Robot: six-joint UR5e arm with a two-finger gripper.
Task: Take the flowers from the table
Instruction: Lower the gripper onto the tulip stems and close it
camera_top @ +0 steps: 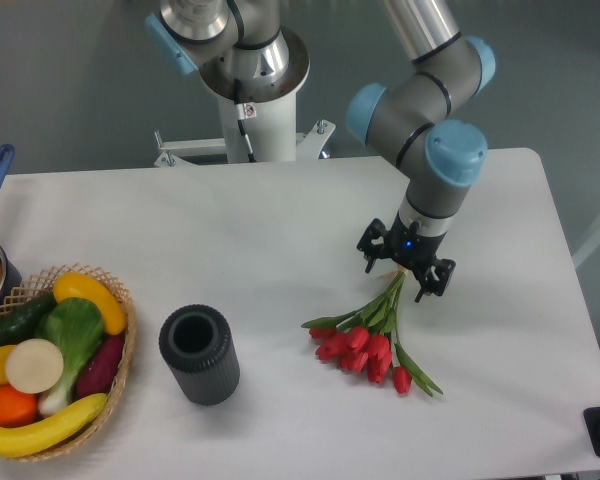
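The claw hangs open over the thin stems of the flowers, which lie flat on the white bench. The stems are skinny, so the claw may shut beside them and miss. The bench is smooth. The wall behind is grey.

Flowers: small bunch of red tulips, thin green stems and leaves, lying flat on the table, right of centre. Heads point toward the near edge, fanned out; stems run up and away, upper ends hidden under the arm. Table: plain matte white top, large, rectangular.
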